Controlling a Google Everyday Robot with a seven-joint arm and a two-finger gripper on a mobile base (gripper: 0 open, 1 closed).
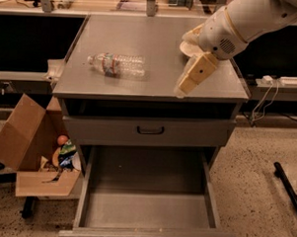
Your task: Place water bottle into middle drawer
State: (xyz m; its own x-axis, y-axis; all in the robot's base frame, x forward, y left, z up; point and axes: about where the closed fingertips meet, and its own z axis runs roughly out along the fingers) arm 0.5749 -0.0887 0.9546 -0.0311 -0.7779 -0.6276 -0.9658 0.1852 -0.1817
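A small clear crinkly plastic water bottle (116, 64) with a red-and-blue label band lies on its side on the flat grey metal top of the cabinet (142, 33), in the left half, its capped end pointing left. The robot's cream-coloured gripper (190, 79) hangs over the right front part of the same top, angled down and to the left, well apart from the bottle and not touching it. The gripper is open. The white arm (241, 21) reaches in from the upper right and covers most of a pale shallow bowl (187, 45) standing on the top behind it.

Below, the wide deep grey metal middle drawer (145, 189) is pulled out, showing a bare flat floor and tall side walls. Above it sits a closed grey drawer front with a black handle (150, 130). An open brown cardboard box (24, 140) holding colourful odds and ends stands on the floor to the left of the cabinet.
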